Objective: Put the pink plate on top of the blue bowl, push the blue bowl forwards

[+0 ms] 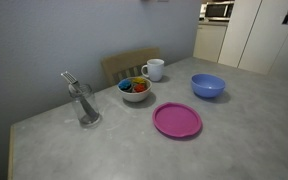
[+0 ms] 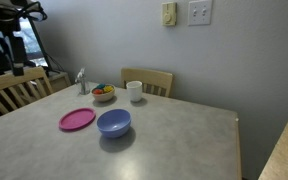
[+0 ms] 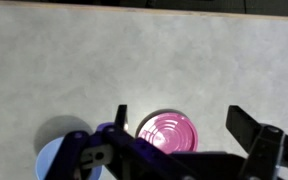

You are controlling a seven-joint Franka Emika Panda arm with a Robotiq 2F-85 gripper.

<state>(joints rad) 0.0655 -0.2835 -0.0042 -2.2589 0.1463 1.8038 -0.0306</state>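
Note:
The pink plate (image 1: 177, 120) lies flat on the grey table, beside the blue bowl (image 1: 208, 86) and apart from it. Both also show in an exterior view, the plate (image 2: 77, 120) left of the bowl (image 2: 114, 123). In the wrist view the plate (image 3: 169, 133) lies far below, between my fingers, and the bowl (image 3: 46, 160) is at the lower left, partly hidden by the gripper body. My gripper (image 3: 184, 122) is open and empty, high above the table.
A white bowl with colourful contents (image 1: 135, 89), a white mug (image 1: 154, 69) and a glass holding utensils (image 1: 85, 104) stand toward the back of the table. A wooden chair (image 2: 147, 80) is behind the table. The table's edge (image 3: 144, 10) runs along the top of the wrist view.

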